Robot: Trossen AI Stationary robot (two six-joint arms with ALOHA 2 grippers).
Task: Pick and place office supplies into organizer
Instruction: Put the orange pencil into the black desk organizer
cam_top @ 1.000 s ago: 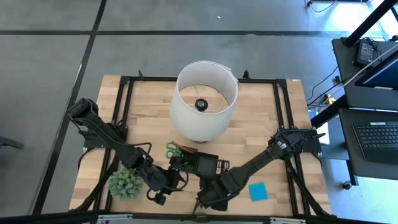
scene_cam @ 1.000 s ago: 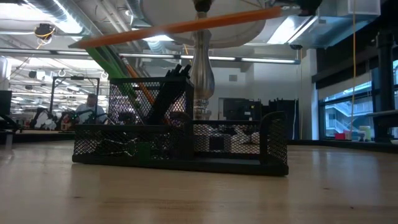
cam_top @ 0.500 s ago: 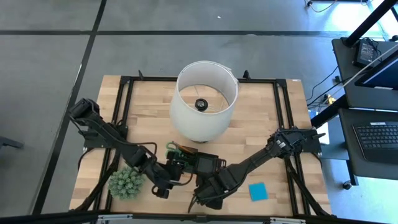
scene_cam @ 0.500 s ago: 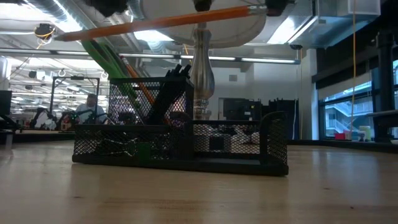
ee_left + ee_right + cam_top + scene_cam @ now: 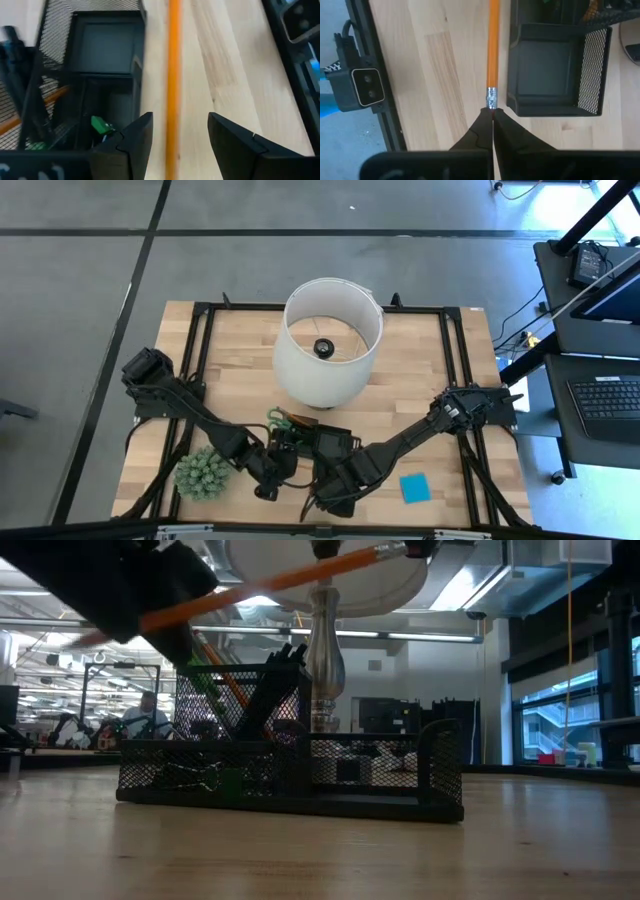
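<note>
The black mesh organizer (image 5: 318, 442) (image 5: 290, 775) stands near the table's near edge, with green-handled scissors (image 5: 276, 420), dark pens (image 5: 272, 685) and a green eraser (image 5: 100, 124) inside. An orange pencil (image 5: 270, 582) (image 5: 493, 45) hangs in the air beside the organizer's near side. My right gripper (image 5: 492, 114) (image 5: 322, 502) is shut on it. My left gripper (image 5: 180, 120) (image 5: 266, 482) is open, with one finger on either side of the pencil's (image 5: 173, 85) far part and a gap on both sides. The blue sticky-note pad (image 5: 415, 488) lies on the table to the right. My right gripper pinches the pencil at its eraser end (image 5: 492, 106), just behind the metal band, between the two fingertips. The fingers point down across the pencil. The pencil is lifted clear of the table, slanting with its free end (image 5: 100, 635) lower.
A big white lampshade (image 5: 330, 340) stands behind the organizer at mid-table. The spiky green plant ball (image 5: 200, 473) sits at the near left, beside my left arm. A small camera box (image 5: 364, 87) is at the table's near edge. Bare wood (image 5: 430, 400) lies to the right.
My left gripper has moved down toward the pencil, and its open fingers now stand around it. The pencil has slid a little toward the left and tipped: its free end has sunk while the eraser end stayed high in my right gripper.
</note>
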